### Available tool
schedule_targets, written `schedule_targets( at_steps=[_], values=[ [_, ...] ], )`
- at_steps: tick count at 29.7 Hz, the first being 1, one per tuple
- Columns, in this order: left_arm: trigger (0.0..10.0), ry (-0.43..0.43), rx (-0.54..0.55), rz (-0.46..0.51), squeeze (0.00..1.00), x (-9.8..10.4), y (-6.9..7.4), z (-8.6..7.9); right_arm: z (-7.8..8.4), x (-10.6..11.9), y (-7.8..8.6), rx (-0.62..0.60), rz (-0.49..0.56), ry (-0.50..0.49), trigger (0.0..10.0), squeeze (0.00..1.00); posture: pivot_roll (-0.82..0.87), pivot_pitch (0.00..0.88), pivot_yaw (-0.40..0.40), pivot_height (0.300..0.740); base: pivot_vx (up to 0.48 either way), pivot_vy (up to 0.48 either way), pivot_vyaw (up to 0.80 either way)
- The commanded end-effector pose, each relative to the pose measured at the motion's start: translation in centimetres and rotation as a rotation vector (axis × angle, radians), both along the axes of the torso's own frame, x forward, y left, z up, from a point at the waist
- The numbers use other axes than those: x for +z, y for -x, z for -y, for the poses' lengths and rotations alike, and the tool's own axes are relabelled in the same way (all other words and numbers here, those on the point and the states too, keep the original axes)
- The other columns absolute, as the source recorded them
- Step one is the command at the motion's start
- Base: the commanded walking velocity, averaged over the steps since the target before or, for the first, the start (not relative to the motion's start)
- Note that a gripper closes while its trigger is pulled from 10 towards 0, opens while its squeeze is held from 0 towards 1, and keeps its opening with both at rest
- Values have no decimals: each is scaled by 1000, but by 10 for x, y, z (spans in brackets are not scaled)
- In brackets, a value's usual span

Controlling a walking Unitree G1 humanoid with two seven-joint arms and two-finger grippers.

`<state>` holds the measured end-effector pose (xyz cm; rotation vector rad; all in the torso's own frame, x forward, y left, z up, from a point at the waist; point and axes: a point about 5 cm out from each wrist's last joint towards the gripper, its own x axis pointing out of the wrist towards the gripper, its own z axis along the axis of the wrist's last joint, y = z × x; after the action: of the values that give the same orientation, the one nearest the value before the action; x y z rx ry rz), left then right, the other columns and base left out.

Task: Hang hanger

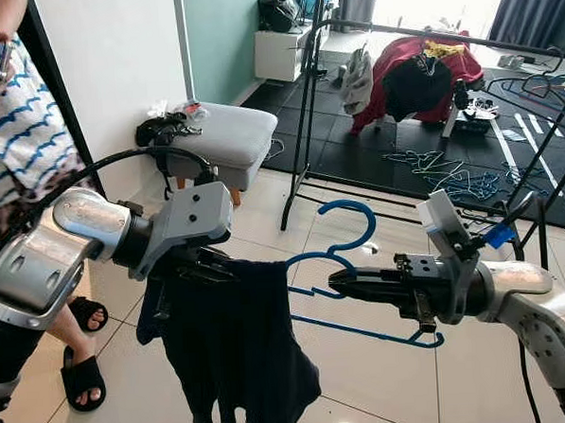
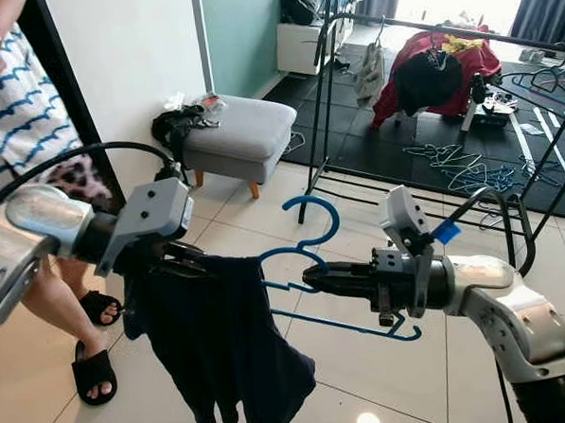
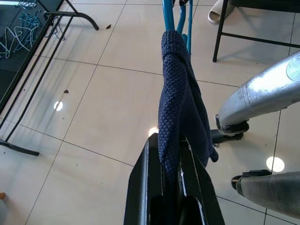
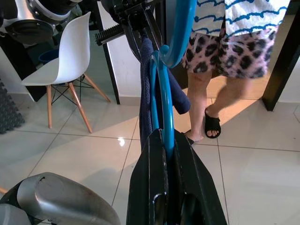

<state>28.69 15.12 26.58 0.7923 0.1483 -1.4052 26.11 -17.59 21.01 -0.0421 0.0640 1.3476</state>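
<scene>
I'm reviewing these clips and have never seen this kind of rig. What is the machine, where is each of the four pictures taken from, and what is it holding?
This is a robot with two silver arms, each ending in a hand of two long black fingers. The two wide pictures come from a stereo camera on its head, looking forward and down. The two close-up pictures come from cameras on its wrists, looking along each hand's fingers.

The left hand grips a dark navy garment draped on a blue hanger. The right hand clamps the hanger itself.

Ahead on the tiled floor stand a black clothes rack and a grey footstool. Loose hangers lie on the dark mat beyond. A person in sandals stands at the robot's left.
</scene>
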Motion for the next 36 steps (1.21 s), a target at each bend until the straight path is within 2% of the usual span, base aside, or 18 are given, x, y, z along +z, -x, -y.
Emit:
schedule_targets(
  at_steps=[1, 7, 8, 16, 18, 19, 20, 21, 22, 23, 24, 25, 26, 27, 29, 30, 33, 36],
  values=[
    [0, -52, -9, -25, 0, -8, 3, 0, -3, 12, 0, 17, 66, -20, 10000, 0, 49, 0, -50, 740, 0, 0, 0],
    [0, -57, -12, -24, 0, -8, 3, 0, -2, 14, -3, -4, 69, -42, 10000, 0, 49, 0, -48, 740, 0, 0, 0],
    [0, -54, -10, -20, 0, -8, 2, 0, -2, 16, -4, -16, 65, -56, 10000, 1000, 49, 0, -48, 740, 0, 0, 0],
    [0, -15, 39, -3, 0, -4, -3, -6, 13, 11, -8, -115, 52, -71, 10000, 1000, 44, 0, -46, 740, 0, 0, 0],
    [0, -4, 83, 4, 0, -4, -5, -15, 31, 12, -6, -199, 60, -72, 10000, 1000, 41, 0, -48, 740, 0, 0, 0],
    [0, -4, 83, 4, 0, -4, -5, -15, 31, 12, -6, -199, 60, -72, 10000, 1000, 41, 0, -48, 740, 0, 0, 0],
    [0, 2, 113, 13, 0, -3, -6, -22, 46, 15, -3, -259, 74, -79, 10000, 1000, 39, 0, -47, 740, 0, 0, 0],
    [0, 2, 113, 13, 0, -3, -6, -22, 46, 15, -3, -259, 74, -79, 10000, 1000, 39, 0, -47, 740, 0, 0, 0],
    [0, 13, 154, 33, 0, 0, -8, -30, 62, 21, 1, -327, 90, -104, 10000, 1000, 34, 0, -46, 740, 0, 0, 0],
    [0, 13, 154, 33, 0, 0, -8, -30, 62, 21, 1, -327, 90, -104, 10000, 1000, 34, 0, -46, 740, 0, 0, 0],
    [0, 37, 199, 64, 0, 5, -12, -38, 75, 26, 10, -379, 100, -148, 10000, 1000, 30, 0, -46, 740, 0, 0, 0],
    [0, 37, 199, 64, 0, 5, -12, -38, 75, 26, 10, -379, 100, -148, 10000, 1000, 30, 0, -46, 740, 0, 0, 0],
    [0, 79, 245, 102, 0, 12, -15, -45, 83, 27, 23, -406, 89, -211, 10000, 1000, 23, 0, -41, 740, 0, 0, 0],
    [0, 79, 245, 102, 0, 12, -15, -45, 83, 27, 23, -406, 89, -211, 10000, 1000, 23, 0, -41, 740, 0, 0, 0],
    [0, 153, 286, 143, 0, 21, -17, -54, 85, 21, 43, -411, 51, -275, 10000, 1000, 12, 0, -35, 740, 0, 0, 0],
    [0, 153, 286, 143, 0, 21, -17, -54, 85, 21, 43, -411, 51, -275, 10000, 1000, 12, 0, -35, 740, 0, 0, 0],
    [0, 250, 289, 171, 0, 30, -18, -55, 78, 5, 56, -409, -14, -286, 10000, 1000, 10, 1, -36, 740, 0, 0, 0],
    [0, 405, 250, 195, 0, 45, -16, -50, 61, -25, 70, -386, -141, -308, 10000, 1000, 7, 3, -37, 740, 0, 0, 0]
  ],
)
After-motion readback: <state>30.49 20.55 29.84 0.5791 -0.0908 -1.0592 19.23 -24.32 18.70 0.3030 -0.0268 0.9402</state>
